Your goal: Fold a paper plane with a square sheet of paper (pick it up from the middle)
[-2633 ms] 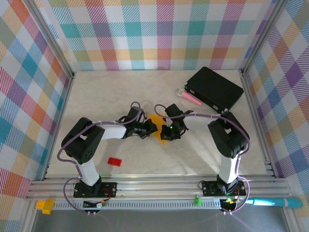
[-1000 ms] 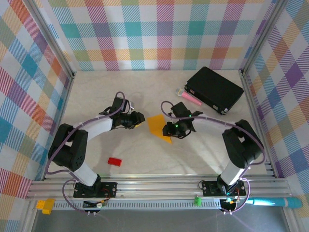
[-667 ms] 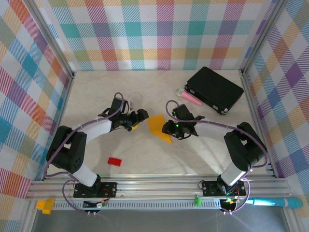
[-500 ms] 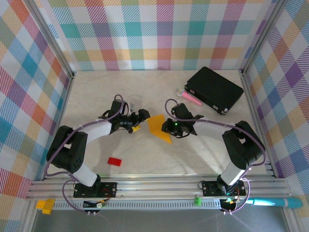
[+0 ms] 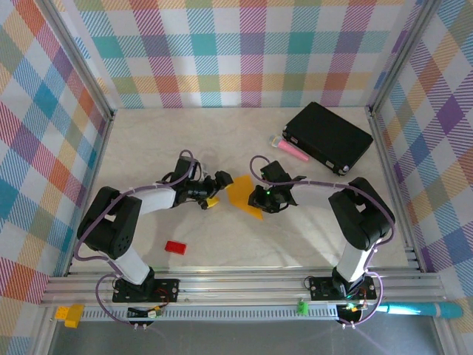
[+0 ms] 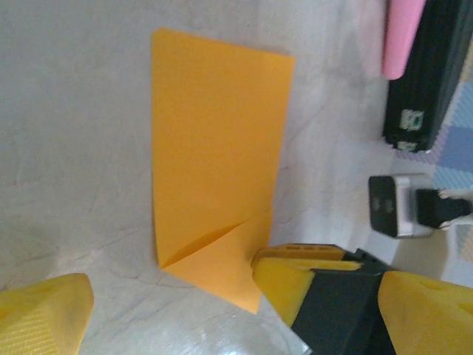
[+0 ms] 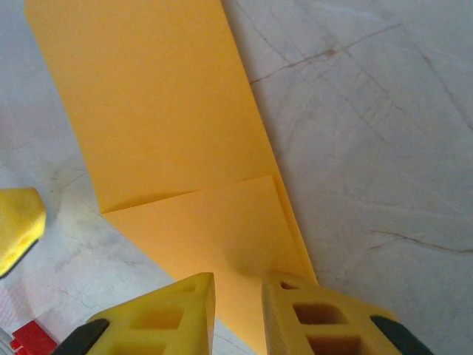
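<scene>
Your sheet of paper [image 5: 244, 194] is lying flat on the table [image 5: 148, 151], mid-field, between the two arms. It is showing creases: one long four-sided panel, with a small triangular flap folded over at its pointed near end. The left wrist view [image 6: 214, 148] is giving you the flap's crease line cleanly.

Your left gripper [image 5: 216, 189] is sitting just beside the paper's left edge, apart from it. Its yellow fingers [image 6: 44, 314] are spreading wide, one at each lower corner of the left wrist view, and are gripping nothing.

Your right gripper [image 5: 259, 198] is coming in at the paper's pointed end from the right. Its fingers [image 7: 159, 318] are standing almost together with a slim gap between them, tips over the flap's edge. You cannot tell whether any paper is nipped in that gap.

A black box [image 5: 329, 137] is resting at the far right, with a pink stick [image 5: 293, 151] lying just beside its left side. A small sticker [image 6: 410, 118] on the box's end face is carrying print too blurred for you to read.

A small red block [image 5: 175, 247] is lying nearer the left arm's base, well apart from the paper.
</scene>
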`<act>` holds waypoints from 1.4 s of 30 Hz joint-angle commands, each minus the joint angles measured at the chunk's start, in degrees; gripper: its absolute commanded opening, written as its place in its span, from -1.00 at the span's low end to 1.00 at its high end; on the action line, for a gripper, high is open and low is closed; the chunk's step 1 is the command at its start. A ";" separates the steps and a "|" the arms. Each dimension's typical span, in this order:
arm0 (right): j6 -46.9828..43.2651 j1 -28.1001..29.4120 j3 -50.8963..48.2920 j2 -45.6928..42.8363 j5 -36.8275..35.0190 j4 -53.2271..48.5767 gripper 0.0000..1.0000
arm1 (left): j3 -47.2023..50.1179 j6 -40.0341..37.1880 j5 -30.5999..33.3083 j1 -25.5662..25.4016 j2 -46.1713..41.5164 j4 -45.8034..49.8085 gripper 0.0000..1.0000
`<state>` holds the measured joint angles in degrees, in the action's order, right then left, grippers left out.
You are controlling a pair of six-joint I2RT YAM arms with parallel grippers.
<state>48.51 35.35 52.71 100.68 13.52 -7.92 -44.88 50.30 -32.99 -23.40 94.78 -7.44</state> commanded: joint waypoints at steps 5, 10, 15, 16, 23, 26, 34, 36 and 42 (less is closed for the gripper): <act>2.69 -1.84 -2.19 3.08 3.82 -0.36 -0.53 | -2.31 0.10 4.51 -3.49 -1.44 8.45 0.74; 3.17 -2.26 -3.70 3.87 4.41 -0.78 -0.53 | -2.52 2.90 3.70 -4.59 -0.82 9.25 0.38; 3.28 -2.47 -4.02 4.30 5.07 -0.68 -0.53 | -4.11 5.07 3.97 -5.86 1.56 8.24 0.11; 3.26 -2.49 -3.97 4.28 5.19 -0.64 -0.53 | -4.31 5.46 4.32 -6.03 2.01 7.84 0.07; 2.73 -2.56 -3.74 4.87 5.47 -0.94 -0.53 | -4.77 6.61 4.40 -6.66 4.81 4.76 -0.02; 2.69 -2.57 -3.75 5.04 5.47 -0.97 -0.53 | -4.87 6.57 4.69 -6.66 5.46 4.25 -0.06; 1.83 -2.65 -3.66 6.27 6.35 -2.26 -0.54 | -4.62 7.08 1.10 -6.77 7.31 -1.42 -0.17; 1.68 -2.66 -3.66 6.36 6.26 -2.57 -0.54 | -4.68 7.00 0.74 -6.74 7.30 -1.93 -0.17; 1.67 -2.66 -3.99 6.48 5.82 -2.66 -0.54 | -4.63 7.09 0.60 -6.59 7.74 -1.96 -0.16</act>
<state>50.57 31.94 51.00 102.72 22.02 -4.58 -48.60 56.64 -31.05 -29.61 101.75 -8.21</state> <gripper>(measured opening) 0.229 0.416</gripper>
